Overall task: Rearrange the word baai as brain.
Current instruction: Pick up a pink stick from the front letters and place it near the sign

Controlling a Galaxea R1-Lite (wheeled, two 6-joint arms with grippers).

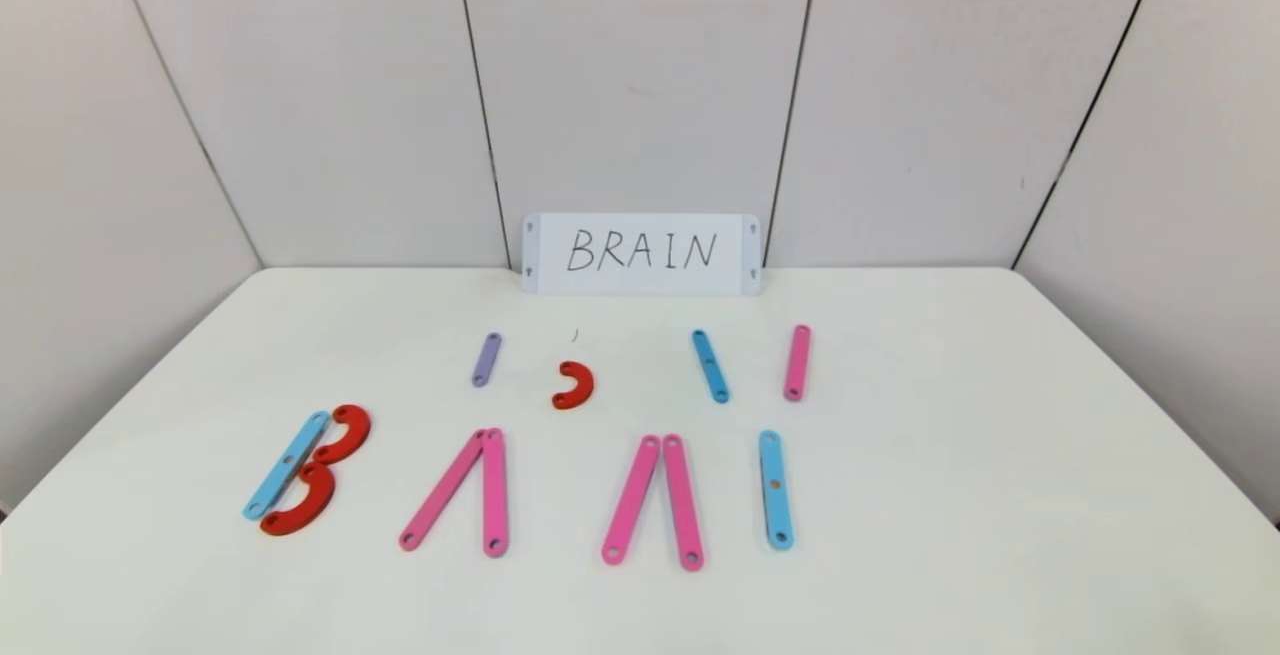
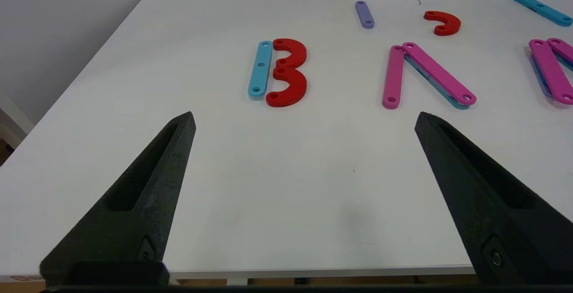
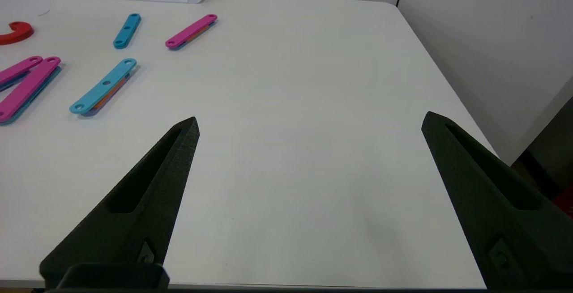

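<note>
Lying in a row across the near half of the white table [image 1: 1000,455], the word baai [image 1: 520,485] runs from the robot's left to its right. At the left end sits the B [image 1: 305,470], a blue bar with two red C-shaped pieces touching its right edge, the whole letter leaning to the right. Next comes a pair of pink bars [image 1: 462,488] meeting at the far end and splayed toward the robot, then a second pink pair [image 1: 655,500] set the same way, then a single blue bar [image 1: 775,488] whose long axis runs away from the robot.

Behind the row, well apart from it, lie spare pieces: a short purple bar [image 1: 486,359], a small red C-shaped piece [image 1: 574,385], a blue bar [image 1: 710,365] tilted slightly left at its far end, and a pink bar [image 1: 797,362]. A white card [image 1: 640,253] with BRAIN handwritten on it leans against the wall at the table's far edge.

The left gripper [image 2: 304,121] hangs over bare table near the front edge, jaws spread wide, holding nothing, short of the B. The right gripper [image 3: 309,121] hangs over the bare right side of the table, jaws equally wide and empty
</note>
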